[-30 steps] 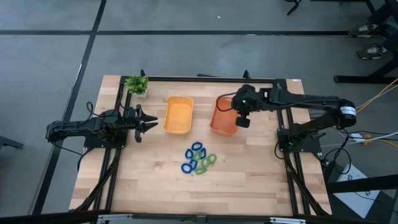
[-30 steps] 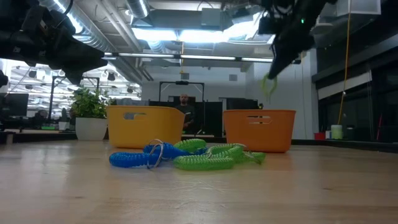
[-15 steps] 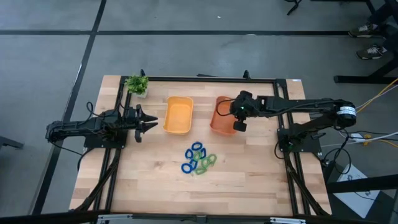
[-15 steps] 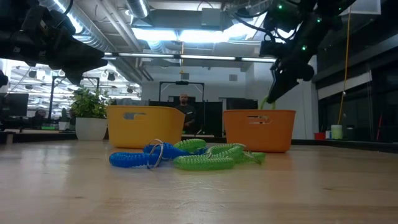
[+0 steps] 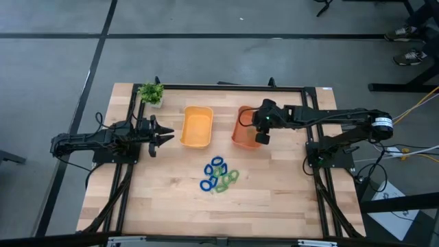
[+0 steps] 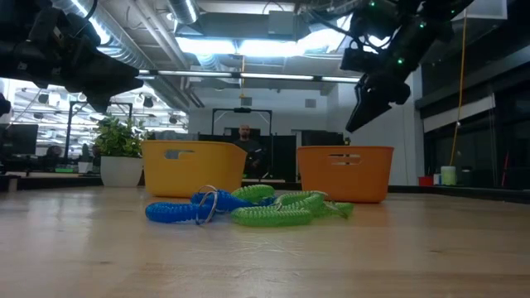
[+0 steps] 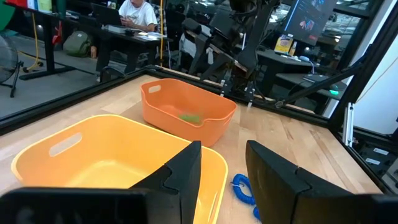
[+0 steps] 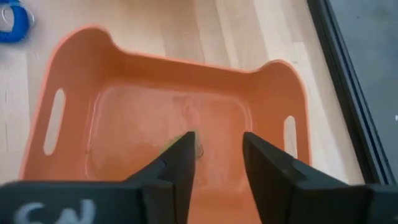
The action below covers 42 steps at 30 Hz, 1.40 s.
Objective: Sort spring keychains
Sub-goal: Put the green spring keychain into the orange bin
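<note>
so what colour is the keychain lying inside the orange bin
Green: a small green coil keychain on the floor of the orange plastic bin, clearest in the left wrist view.

Around my pale wooden bench [image 5: 171,199] lies a grey floor [image 5: 206,55]; bright ceiling lights [image 6: 240,45] and exposed silver ducts [image 6: 157,37] hang overhead.

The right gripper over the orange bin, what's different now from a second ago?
The right gripper was carrying a green spring keychain above the orange bin a second ago; it dipped toward the bin, let go, and now hangs open above it with the keychain lying inside. The left gripper, the yellow bin and the pile of blue and green keychains stayed as they were.
</note>
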Motion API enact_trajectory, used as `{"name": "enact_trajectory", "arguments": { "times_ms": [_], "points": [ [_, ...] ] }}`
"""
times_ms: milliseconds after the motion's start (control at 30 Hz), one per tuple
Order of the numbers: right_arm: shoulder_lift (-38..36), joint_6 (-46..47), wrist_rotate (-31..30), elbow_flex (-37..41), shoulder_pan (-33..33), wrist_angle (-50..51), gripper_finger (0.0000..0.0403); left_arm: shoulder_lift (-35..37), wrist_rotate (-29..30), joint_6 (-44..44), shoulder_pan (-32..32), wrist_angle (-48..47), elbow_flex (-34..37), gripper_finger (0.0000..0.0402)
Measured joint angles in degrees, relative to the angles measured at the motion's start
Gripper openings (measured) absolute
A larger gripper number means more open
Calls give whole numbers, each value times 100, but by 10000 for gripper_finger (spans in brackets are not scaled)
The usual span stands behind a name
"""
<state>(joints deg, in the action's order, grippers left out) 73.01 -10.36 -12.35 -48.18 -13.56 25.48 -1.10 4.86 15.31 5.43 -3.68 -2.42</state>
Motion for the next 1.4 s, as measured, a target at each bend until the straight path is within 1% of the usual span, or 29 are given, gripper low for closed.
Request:
{"name": "enact_trajectory", "arguments": {
  "times_ms": [100, 167, 500, 600, 900, 1333, 1400],
  "points": [
    [0, 185, 136, 0, 0, -36, 151, -1, 0, 0, -1, 0, 1, 123],
    [0, 222, 391, 0, 0, -84, 153, 0, 0, 0, -2, 0, 0, 123],
    [0, 147, 2164, -2, 4, -257, 154, -2, 0, 0, -2, 0, 2, 123],
    [0, 136, 2481, -2, 89, -351, 154, 0, 0, 0, -2, 0, 0, 123],
    [0, 84, 2552, -4, 920, -987, 154, -2, 0, 0, -2, 0, 2, 123],
    [0, -235, 2548, -4, 2457, -1148, 154, -1, 0, 0, -1, 0, 0, 123],
    [0, -236, 2448, -4, 2651, -1155, 154, -2, 0, 0, -2, 0, 1, 123]
  ]
}}
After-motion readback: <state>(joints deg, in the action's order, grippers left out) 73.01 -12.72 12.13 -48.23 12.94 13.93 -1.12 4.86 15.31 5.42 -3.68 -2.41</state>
